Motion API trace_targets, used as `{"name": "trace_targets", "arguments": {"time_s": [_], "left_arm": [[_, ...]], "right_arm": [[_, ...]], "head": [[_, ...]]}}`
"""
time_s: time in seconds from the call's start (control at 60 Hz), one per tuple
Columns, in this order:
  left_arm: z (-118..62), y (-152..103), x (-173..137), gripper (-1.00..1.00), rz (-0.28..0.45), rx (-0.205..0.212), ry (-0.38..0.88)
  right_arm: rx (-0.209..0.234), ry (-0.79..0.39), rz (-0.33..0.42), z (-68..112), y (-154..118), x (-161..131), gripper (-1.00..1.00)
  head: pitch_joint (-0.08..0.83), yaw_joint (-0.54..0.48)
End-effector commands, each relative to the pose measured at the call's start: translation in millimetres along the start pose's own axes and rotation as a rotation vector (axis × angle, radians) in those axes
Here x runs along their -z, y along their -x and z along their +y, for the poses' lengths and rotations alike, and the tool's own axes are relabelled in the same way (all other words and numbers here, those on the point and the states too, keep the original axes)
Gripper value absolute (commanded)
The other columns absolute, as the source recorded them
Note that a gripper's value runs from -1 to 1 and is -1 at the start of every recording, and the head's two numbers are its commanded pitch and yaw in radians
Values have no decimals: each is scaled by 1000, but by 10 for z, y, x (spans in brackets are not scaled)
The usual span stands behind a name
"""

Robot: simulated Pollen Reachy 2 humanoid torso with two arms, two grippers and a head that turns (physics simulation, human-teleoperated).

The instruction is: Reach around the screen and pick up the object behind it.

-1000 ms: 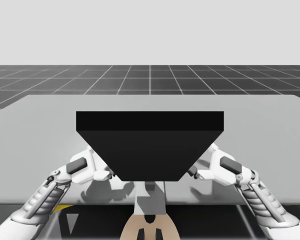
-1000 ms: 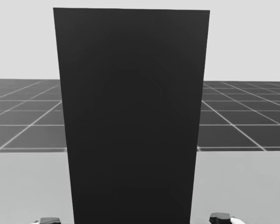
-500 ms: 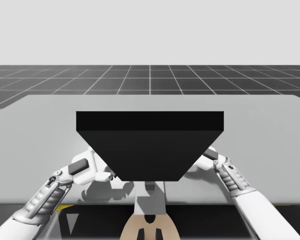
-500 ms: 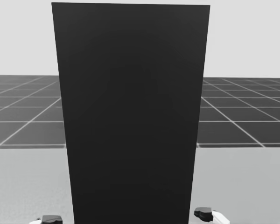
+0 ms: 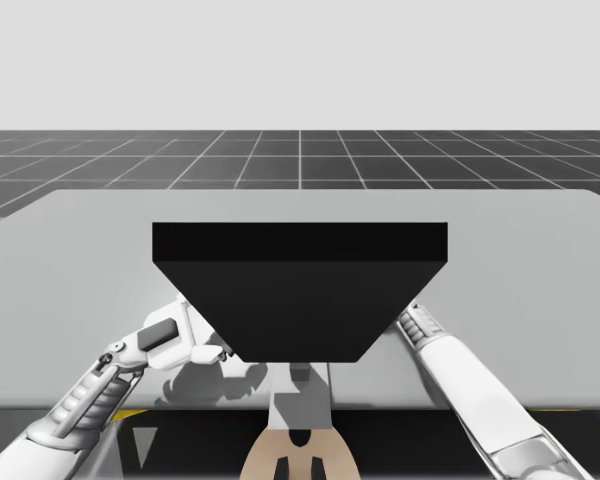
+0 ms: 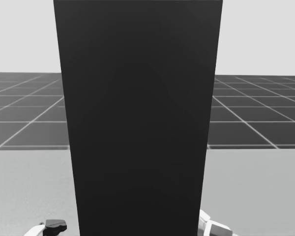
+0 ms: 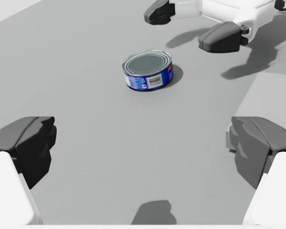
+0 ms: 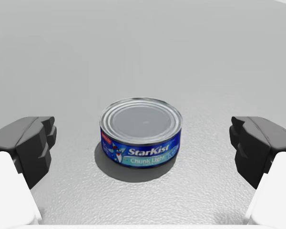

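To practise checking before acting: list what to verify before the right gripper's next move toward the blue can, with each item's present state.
1. Right gripper open: ok.
2. Flat blue can centred ahead of it: ok.
3. Can upright on the table: ok.
4. Can touched from both sides: not ok, it lies ahead, untouched.
5. Left gripper clear of the can: ok, open and apart.
6. Head view of the can: not ok, the black screen blocks it.

Before me lies a plain grey tabletop [image 5: 540,270], smooth and matte. Beyond its far edge stretches a dark floor [image 5: 300,158] ruled with pale grid lines, which meets a blank light-grey backdrop [image 5: 300,60] at the horizon.
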Motion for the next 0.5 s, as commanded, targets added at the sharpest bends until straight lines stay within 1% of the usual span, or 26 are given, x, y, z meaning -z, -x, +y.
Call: {"name": "trace_targets", "arguments": {"time_s": [0.017,0.067,0.1,0.15,0.2,0.317,0.35,0.4,0.45,0.5], "left_arm": [[-4,4,-1,-1000,1,12,0],[-6,3,-3,-1000,-1,12,1],[-6,4,-3,-1000,0,14,1],[-8,7,-3,-1000,0,16,2],[-10,7,-3,-1000,2,18,3],[-13,5,-7,-1000,0,20,3],[-13,6,-6,-1000,0,19,3],[-14,8,-4,-1000,0,19,4],[-18,11,-1,-1000,3,22,5],[-20,12,0,-1000,4,24,5]], "right_arm": [[18,-49,-7,-31,109,207,-1000],[7,-61,-7,-33,139,256,-1000],[11,-66,-10,-34,147,277,-1000],[-2,-72,-17,-57,165,325,-1000],[10,-71,-13,-83,175,366,-1000],[5,-77,-3,-105,218,439,-1000],[17,-82,-3,-107,235,466,-1000],[3,-82,-1,-113,249,496,-1000],[11,-86,4,-105,266,538,-1000],[-1,-89,12,-92,298,584,-1000]], "head": [[172,-34],[174,-33],[175,-33],[177,-33],[179,-35],[184,-38],[187,-39],[188,-39],[189,-40],[190,-40]]}}
